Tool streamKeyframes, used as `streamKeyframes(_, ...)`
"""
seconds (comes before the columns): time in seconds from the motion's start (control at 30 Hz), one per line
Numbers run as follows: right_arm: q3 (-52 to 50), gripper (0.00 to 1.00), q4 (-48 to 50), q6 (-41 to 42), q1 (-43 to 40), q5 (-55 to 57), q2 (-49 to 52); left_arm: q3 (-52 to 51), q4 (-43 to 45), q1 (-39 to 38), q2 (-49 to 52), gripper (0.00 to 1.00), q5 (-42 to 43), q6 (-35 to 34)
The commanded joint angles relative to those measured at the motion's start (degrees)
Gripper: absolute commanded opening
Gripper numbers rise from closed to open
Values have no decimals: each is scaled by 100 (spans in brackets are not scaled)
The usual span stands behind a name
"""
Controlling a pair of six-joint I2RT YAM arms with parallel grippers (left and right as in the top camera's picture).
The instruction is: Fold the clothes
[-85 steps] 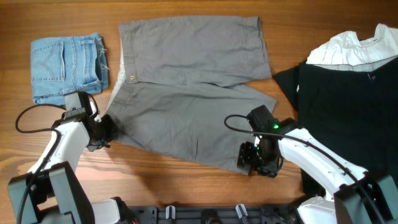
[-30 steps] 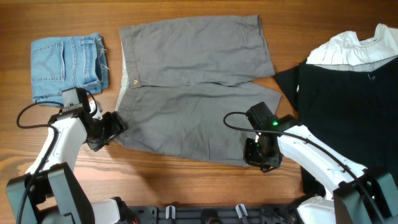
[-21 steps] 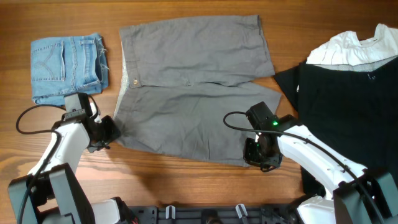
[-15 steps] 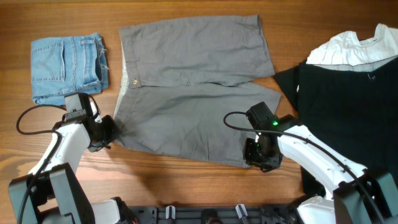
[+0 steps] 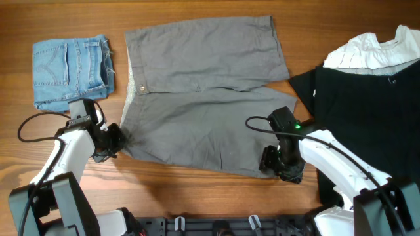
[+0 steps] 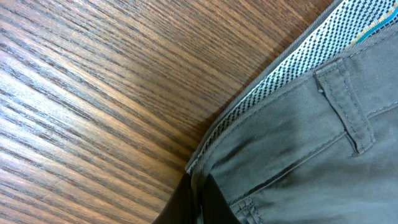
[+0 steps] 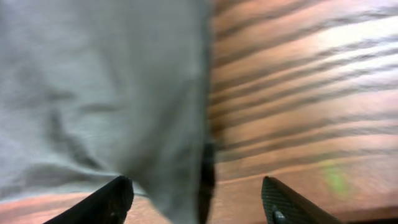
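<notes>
Now the closed left gripper (image 6: 196,202) is pinching the grey shorts (image 5: 197,85) at the waistband. The right gripper (image 7: 199,196) is gaping, holding nothing.

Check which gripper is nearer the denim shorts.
Left. Left gripper is just below the denim shorts, on the grey shorts at the waistband; right gripper is far off at their hem.

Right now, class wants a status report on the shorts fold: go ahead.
Left gripper shut on grey shorts at waistband corner. Right gripper open at leg hem. Shorts flat, not yet folded. Denim shorts and black garment alongside, nothing on top.
</notes>
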Motion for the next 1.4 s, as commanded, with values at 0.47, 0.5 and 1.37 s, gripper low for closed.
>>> streamKeyframes(0.47, -629, 53, 671, 505, -155, -275, -109, -111, -96, 28, 66, 4, -76, -61)
streamKeyframes(0.5, -636, 52, 667, 503, -157, -280, -109, -111, -92, 28, 66, 4, -76, -61)
streamKeyframes(1.37, 3215, 4, -1996, -195, -157, 885, -1582, 1759, -2479, 28, -1954, 4, -173, -710)
